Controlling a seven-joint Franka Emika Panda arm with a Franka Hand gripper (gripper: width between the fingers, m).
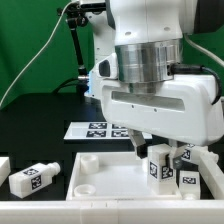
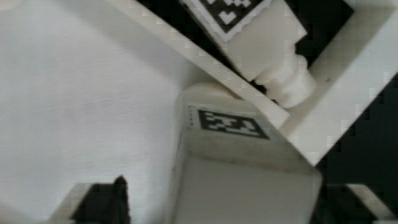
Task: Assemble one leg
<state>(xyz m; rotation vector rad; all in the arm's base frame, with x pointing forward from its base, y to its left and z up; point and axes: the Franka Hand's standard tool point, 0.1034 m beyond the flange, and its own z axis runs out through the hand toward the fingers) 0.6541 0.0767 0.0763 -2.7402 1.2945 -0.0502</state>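
A white leg (image 2: pixel 244 160) with a black-and-white tag stands on end between my fingers, against the right rim of the large white square tray-like piece (image 2: pixel 80 110). In the exterior view this leg (image 1: pixel 159 167) is just under my gripper (image 1: pixel 160 153). My gripper (image 2: pixel 240 203) is closed on the leg, with no gap on either side. One dark fingertip (image 2: pixel 111 200) shows on each side of the leg. A second leg (image 1: pixel 188 180) lies right next to it, and it also shows in the wrist view (image 2: pixel 270 40).
The tray-like piece (image 1: pixel 105 180), with corner holes, lies at the front. One more leg lies at the exterior view's left, beside the tray. The marker board (image 1: pixel 95 128) lies behind.
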